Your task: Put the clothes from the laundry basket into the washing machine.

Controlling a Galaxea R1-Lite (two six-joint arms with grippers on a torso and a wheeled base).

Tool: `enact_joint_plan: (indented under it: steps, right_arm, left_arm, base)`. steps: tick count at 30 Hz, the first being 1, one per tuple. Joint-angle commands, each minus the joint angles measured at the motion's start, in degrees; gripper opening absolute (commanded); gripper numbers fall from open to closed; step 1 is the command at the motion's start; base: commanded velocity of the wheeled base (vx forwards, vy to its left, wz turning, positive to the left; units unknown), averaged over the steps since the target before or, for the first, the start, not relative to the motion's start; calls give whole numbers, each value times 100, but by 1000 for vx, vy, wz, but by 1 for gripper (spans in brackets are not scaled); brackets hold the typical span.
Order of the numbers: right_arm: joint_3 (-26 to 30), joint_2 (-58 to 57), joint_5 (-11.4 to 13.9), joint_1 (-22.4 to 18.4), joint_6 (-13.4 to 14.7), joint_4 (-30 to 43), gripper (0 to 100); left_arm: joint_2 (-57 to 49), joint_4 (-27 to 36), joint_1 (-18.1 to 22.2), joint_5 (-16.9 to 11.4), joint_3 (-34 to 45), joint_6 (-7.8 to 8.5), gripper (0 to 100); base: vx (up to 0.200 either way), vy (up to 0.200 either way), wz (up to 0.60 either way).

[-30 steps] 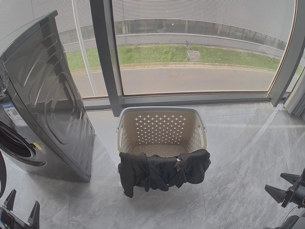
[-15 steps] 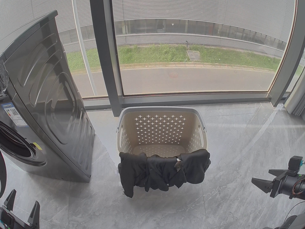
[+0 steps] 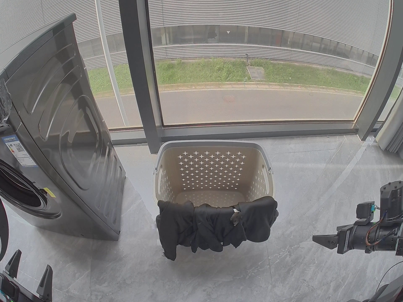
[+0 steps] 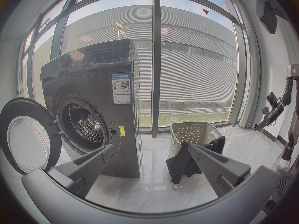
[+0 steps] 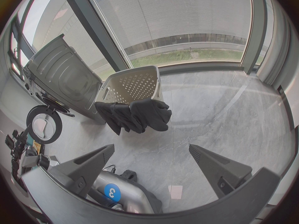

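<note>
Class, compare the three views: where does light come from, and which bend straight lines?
Head view: daylight comes through the window behind the laundry basket, streaking the floor. Left wrist view: fisheye bows the window frames; the washing machine front sits in shade. Right wrist view: same bowing, dark corners; the clothes read as one black mass.

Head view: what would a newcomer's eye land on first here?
A black garment hangs over the near rim of a cream laundry basket on the floor by the window. Left of it stands a dark washing machine, and the open right pincer hovers to the basket's right.
</note>
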Motion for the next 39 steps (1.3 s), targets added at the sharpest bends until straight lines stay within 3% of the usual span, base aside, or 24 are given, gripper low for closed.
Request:
enact_joint_plan:
  steps: [1,7,17,28,39]
  right_arm:
    - [-244,659,68,34,4,-1,100]
    - [-464,1037,59,78,21,-36,100]
    - [-473,1916,6,262,48,-1020,100]
    - [-613,2628,-20,377,39,-1495,100]
    - [-710,2927,-20,508,39,-1574,100]
  left_arm:
    - [-84,-1,1,4,92,-6,100]
    - [-84,-1,1,4,92,-15,100]
    - [-84,-1,1,4,92,-6,100]
    - [-84,-1,1,4,92,-6,100]
    - [-84,-1,1,4,92,-6,100]
  base:
    - [0,0,0]
    - [0,0,0]
    - [0,0,0]
    - [0,0,0]
    - [0,0,0]
